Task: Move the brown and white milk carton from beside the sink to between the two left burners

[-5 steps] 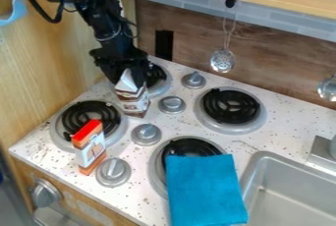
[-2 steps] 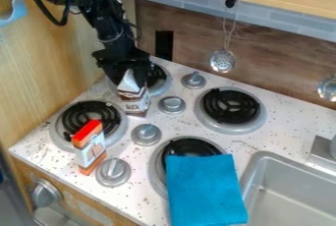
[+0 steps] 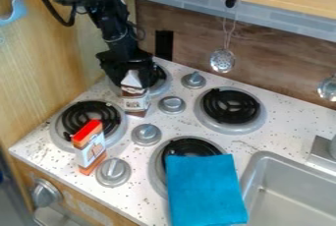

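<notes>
Brown-and-white carton point(image 3: 136, 100) beneath the black tool point(image 3: 133, 75), beside burner point(image 3: 163, 87)

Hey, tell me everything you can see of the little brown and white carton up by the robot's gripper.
The carton is a small, boxy one, perhaps card, with a white, pointed top, brown bands and a pale printed panel on its side. It is roughly upright, near the back left burner and beside a silver knob. Its top is right at the black gripper, which hides part of it; the exact contact is unclear. I see no obvious damage.
</notes>
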Controlling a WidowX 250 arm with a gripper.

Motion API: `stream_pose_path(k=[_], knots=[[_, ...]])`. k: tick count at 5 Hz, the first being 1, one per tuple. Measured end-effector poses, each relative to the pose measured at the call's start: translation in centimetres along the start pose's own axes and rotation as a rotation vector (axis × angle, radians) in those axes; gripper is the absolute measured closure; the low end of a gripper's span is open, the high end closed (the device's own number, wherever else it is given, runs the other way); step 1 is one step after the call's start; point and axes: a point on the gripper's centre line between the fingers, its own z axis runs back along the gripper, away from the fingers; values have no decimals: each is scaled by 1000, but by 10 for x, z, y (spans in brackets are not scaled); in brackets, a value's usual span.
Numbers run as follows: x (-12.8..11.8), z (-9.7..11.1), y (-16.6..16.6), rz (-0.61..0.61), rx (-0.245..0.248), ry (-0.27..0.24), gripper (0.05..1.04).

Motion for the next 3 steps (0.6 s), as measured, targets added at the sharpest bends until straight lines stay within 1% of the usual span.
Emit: stream_pose_path(k=[1, 2, 3], knots=[[2, 1, -6, -34, 4, 3, 73], [4, 0, -7, -108, 55, -5, 73], [13, 21, -15, -178, 95, -58, 73]])
